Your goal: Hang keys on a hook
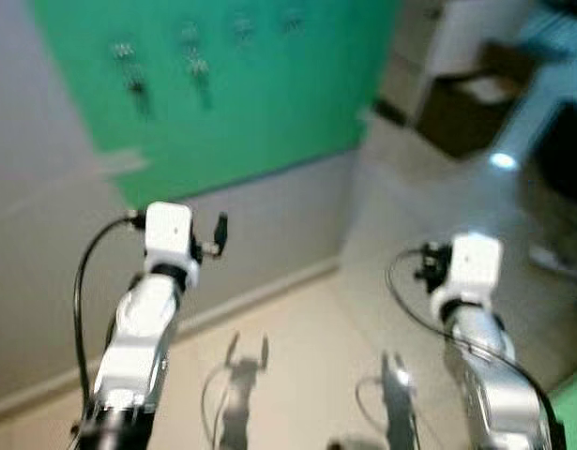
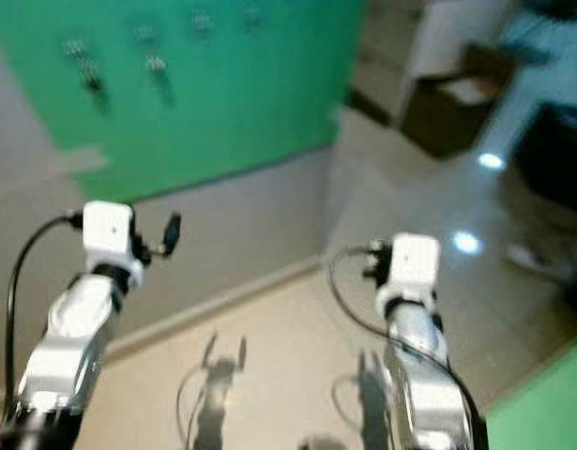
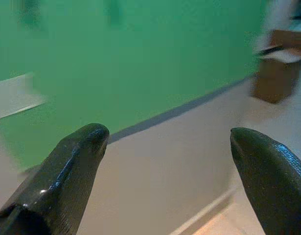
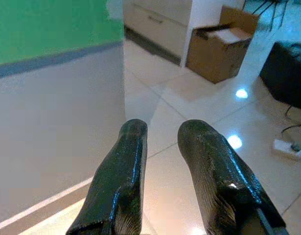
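A green wall panel (image 1: 260, 103) carries a row of small hooks, all blurred. Dark bunches that look like keys (image 1: 136, 86) hang from the two leftmost hooks (image 1: 196, 66). My left arm (image 1: 147, 319) is raised toward the wall, and its gripper (image 3: 165, 137) is open, with nothing between its fingers (image 3: 77, 161). Further right, my right arm (image 1: 471, 309) is raised level with the wall's corner. The right gripper (image 4: 162, 129) has its fingers (image 4: 126, 166) almost together, holding nothing that I can see.
Below the green panel the wall is grey (image 1: 269, 225), with a skirting at the tiled floor (image 1: 307, 375). Past the corner stand an open cardboard box (image 4: 221, 49), a white cabinet (image 4: 160, 24) and a black object (image 4: 287, 73). A power strip (image 4: 287, 147) lies on the floor.
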